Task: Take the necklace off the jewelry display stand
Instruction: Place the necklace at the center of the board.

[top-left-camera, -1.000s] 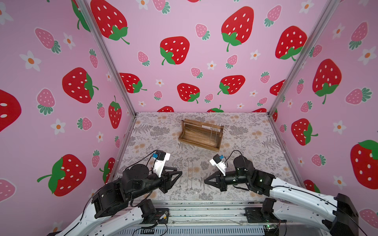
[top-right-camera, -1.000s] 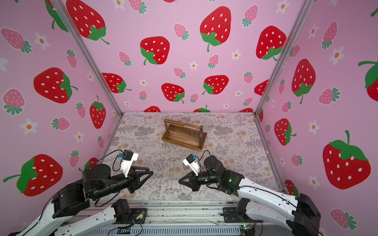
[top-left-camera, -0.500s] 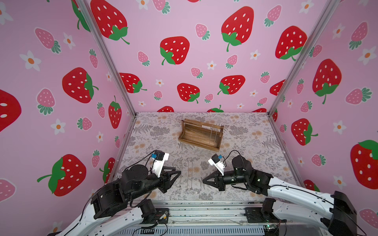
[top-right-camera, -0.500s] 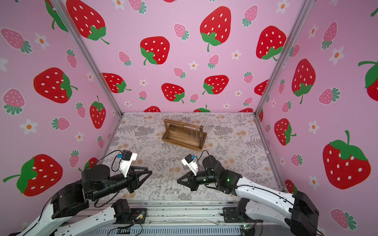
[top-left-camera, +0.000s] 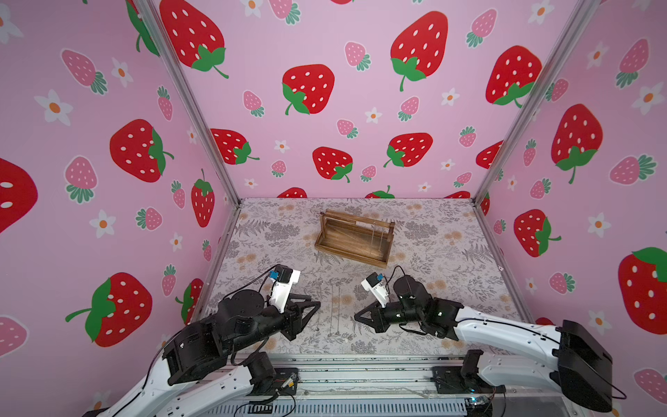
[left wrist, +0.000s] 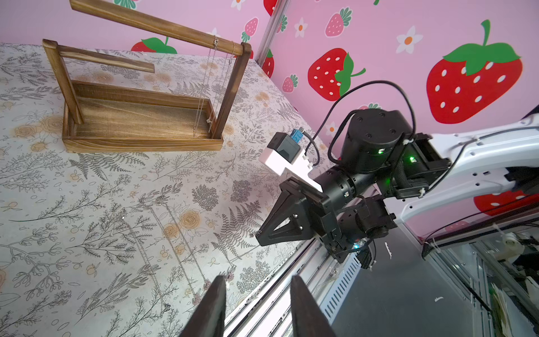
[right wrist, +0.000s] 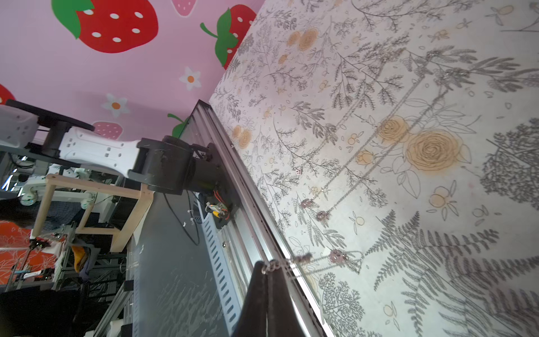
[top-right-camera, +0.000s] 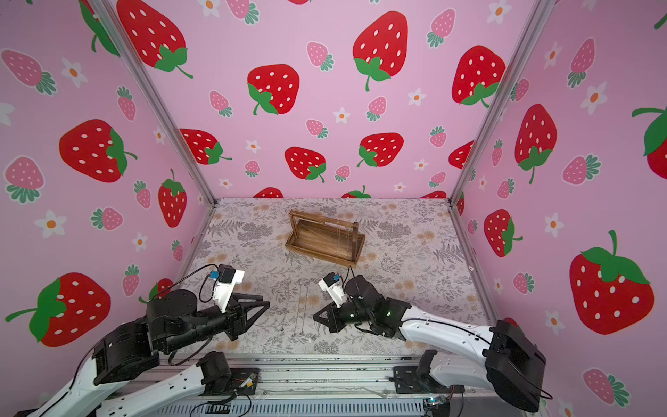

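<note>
Wooden stand [top-left-camera: 355, 238], where does it sit? asks Mia.

On the far middle of the table [top-left-camera: 451, 260], set at a slant, says Tom. It shows in both top views, well apart from the two hands.

And the necklace [left wrist: 211, 87]? asks Mia.

It hangs from the top bar [left wrist: 157, 24], close to one upright [left wrist: 233, 90], says Tom. Its thin strands drop toward the tray base [left wrist: 140, 116]. Whether that is one necklace or two, the left wrist view does not settle.

What about the right hand [right wrist: 267, 270]? asks Mia.

Clenched, says Tom. Its fingers are pressed together low over the near part of the table, and a fine chain [right wrist: 303, 258] is pinched at their tips. The chain runs from there to a pink bead [right wrist: 337, 256] close to the table's near edge.

The left hand [left wrist: 257, 280]? asks Mia.

Released, says Tom. Its two fingers stand apart with nothing between them, and it faces the right hand across the near part of the table.

Anything between the two? asks Mia.

Other chains [right wrist: 322, 216] lie stretched flat on the table between the hands, says Tom, some ending in pink beads of their own.
</note>
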Tool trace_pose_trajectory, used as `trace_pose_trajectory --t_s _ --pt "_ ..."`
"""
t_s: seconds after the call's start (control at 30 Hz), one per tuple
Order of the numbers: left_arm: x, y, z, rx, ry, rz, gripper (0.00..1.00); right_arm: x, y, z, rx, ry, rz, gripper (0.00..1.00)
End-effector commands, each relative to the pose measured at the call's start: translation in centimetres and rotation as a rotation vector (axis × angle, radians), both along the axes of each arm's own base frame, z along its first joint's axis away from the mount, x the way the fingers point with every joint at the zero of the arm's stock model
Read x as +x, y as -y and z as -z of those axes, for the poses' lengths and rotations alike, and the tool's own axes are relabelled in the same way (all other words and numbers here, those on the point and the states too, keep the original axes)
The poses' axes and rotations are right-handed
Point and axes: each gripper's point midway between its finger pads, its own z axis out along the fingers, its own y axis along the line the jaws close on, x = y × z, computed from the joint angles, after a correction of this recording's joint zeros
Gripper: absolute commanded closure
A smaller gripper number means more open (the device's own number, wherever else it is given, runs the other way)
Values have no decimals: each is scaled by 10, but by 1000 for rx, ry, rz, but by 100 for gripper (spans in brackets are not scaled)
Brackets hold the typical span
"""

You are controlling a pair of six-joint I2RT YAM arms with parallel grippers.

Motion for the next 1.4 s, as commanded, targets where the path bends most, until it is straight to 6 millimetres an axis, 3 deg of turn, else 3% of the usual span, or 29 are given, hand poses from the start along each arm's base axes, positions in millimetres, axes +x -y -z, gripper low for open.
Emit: trace_pose_trajectory --t_s 0.0,0.3,0.7,1.37 --pt "0 -3 5 26 12 -1 62 11 -3 2 -23 15 53 100" --pt "2 -7 14 58 13 -18 62 38 -6 24 -122 54 147 100" --pt "8 5 29 87 7 5 63 85 -11 52 -258 52 254 100" --pt "12 13 43 149 -8 26 63 127 -25 90 -289 -37 295 100"
